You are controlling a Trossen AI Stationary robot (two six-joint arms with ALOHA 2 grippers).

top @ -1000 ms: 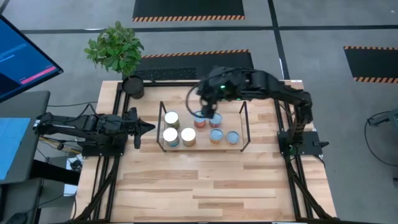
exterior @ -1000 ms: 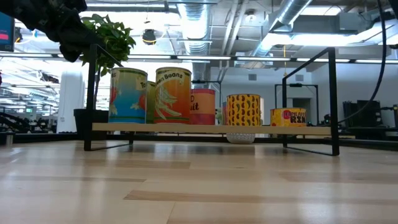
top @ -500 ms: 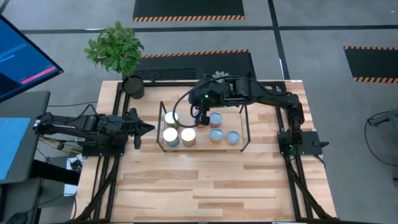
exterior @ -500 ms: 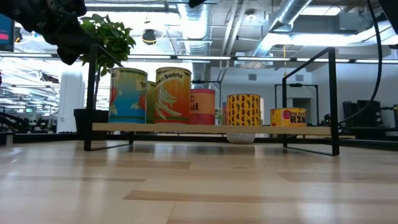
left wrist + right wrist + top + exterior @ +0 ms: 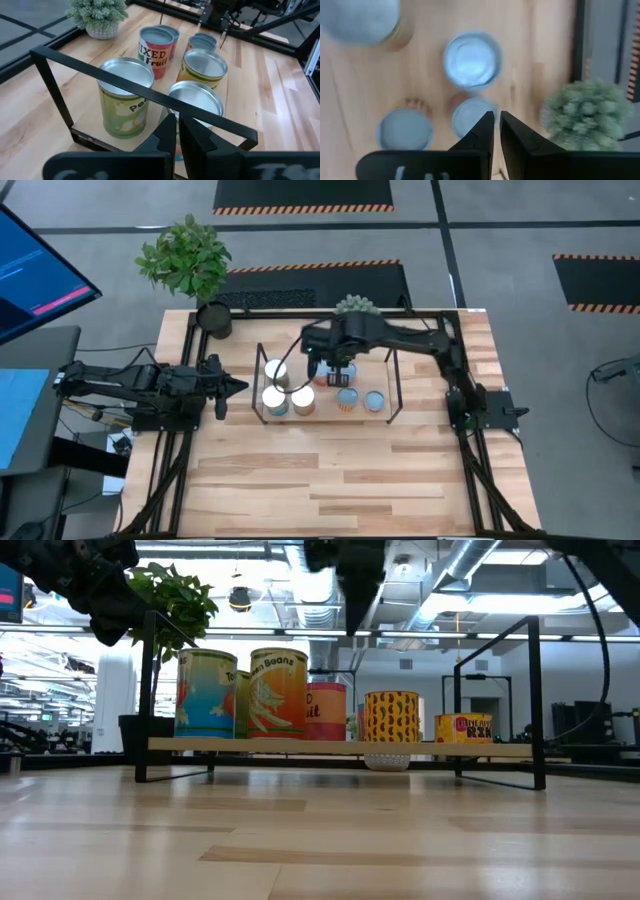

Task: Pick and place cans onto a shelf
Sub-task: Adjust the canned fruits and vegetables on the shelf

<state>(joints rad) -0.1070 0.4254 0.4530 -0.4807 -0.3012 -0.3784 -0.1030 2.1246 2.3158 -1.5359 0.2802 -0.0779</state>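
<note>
While the left gripper (image 5: pixel 177 131) waits at the worktop's left edge, fingers pressed together on nothing, the right gripper (image 5: pixel 496 129) hangs above the back of the shelf (image 5: pixel 372 418), fingers near-touching and empty. Cans (image 5: pixel 127 95) stand upright on the shelf in a tight cluster, seven countable from above, two of them partly hidden under the arm. Judged from their look, these tins are rigid, fairly light if empty, with smooth rounded walls that could slip or roll. Best hold: across the side wall at mid-height, fingers straddling the diameter. Crowded neighbours leave little room, so a top-down approach suits. Nearby, a frosted plant (image 5: pixel 584 115) sits behind the shelf.
</note>
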